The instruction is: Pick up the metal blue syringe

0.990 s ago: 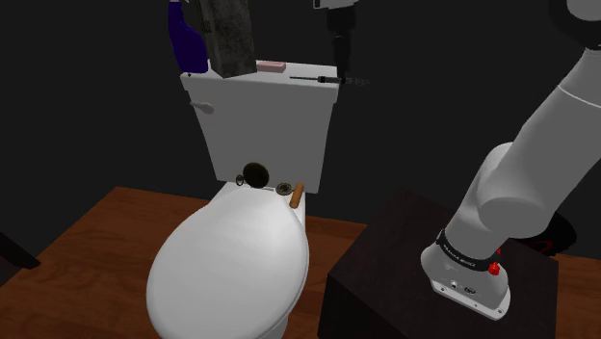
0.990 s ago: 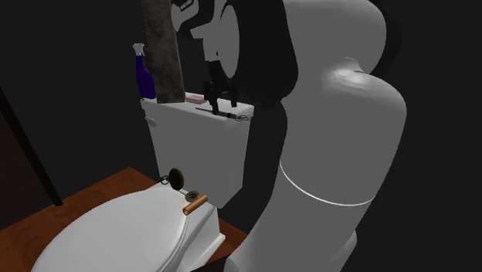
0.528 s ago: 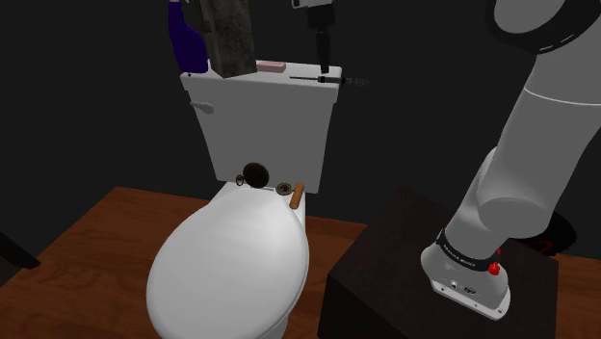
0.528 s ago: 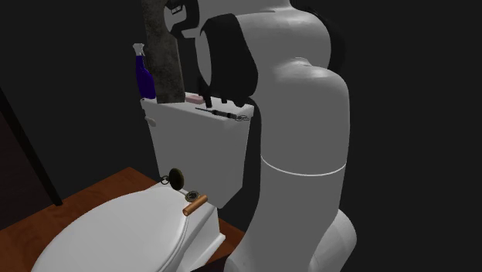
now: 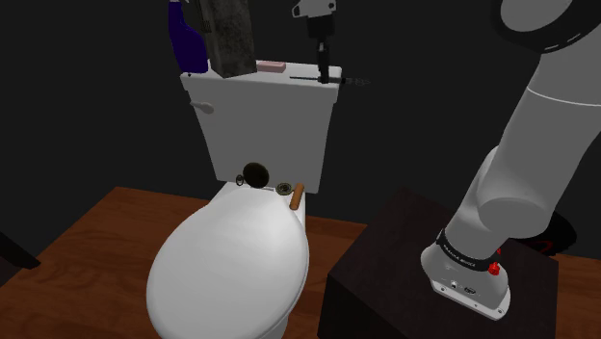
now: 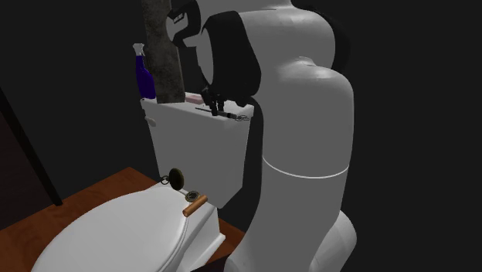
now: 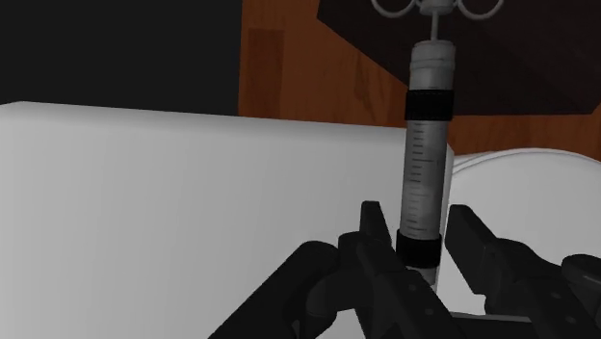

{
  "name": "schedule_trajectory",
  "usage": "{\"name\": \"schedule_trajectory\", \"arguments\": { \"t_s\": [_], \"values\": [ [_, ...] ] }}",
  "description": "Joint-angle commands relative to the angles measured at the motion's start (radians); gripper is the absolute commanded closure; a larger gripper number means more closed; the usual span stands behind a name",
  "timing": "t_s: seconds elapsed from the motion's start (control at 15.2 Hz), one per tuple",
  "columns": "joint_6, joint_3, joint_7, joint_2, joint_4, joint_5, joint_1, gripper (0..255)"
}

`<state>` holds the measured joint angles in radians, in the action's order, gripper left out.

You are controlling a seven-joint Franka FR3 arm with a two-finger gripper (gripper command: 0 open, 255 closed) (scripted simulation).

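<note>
The syringe (image 7: 424, 164) has a grey see-through barrel with black bands and pale finger rings at its far end. It lies on the white toilet tank lid (image 5: 252, 83), its plunger end (image 5: 354, 82) poking past the lid's edge. My gripper (image 7: 421, 236) points straight down over it. Both fingers stand clear of the barrel's sides at a black band. In the shoulder view the gripper (image 5: 322, 73) touches down on the lid's right part. In the second exterior view the gripper (image 6: 212, 104) stands on the syringe (image 6: 234, 115), with the arm close behind it.
A blue spray bottle (image 5: 183, 39), a dark grey mottled slab (image 5: 226, 34) and a pink bar (image 5: 272, 67) stand on the lid's left part. On the ledge behind the toilet seat lid lie a round dark object (image 5: 255, 173), a small ring (image 5: 284, 187) and a brown cylinder (image 5: 297, 195).
The gripper has shifted toward the shoulder view's left and come down onto the syringe. The syringe has not moved.
</note>
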<state>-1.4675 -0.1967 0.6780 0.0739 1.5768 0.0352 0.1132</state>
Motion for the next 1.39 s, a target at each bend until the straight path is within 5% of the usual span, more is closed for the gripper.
{"name": "schedule_trajectory", "arguments": {
  "t_s": [0.0, 0.46, 1.32],
  "values": [
    [0.003, 0.002, 0.0, 0.004, 0.008, -0.003, 0.002, 255],
    [0.001, 0.001, 0.001, 0.005, 0.009, -0.003, 0.001, 255],
    [0.196, -0.003, 0.015, 0.06, -0.241, -0.011, -0.005, 255]
  ]
}}
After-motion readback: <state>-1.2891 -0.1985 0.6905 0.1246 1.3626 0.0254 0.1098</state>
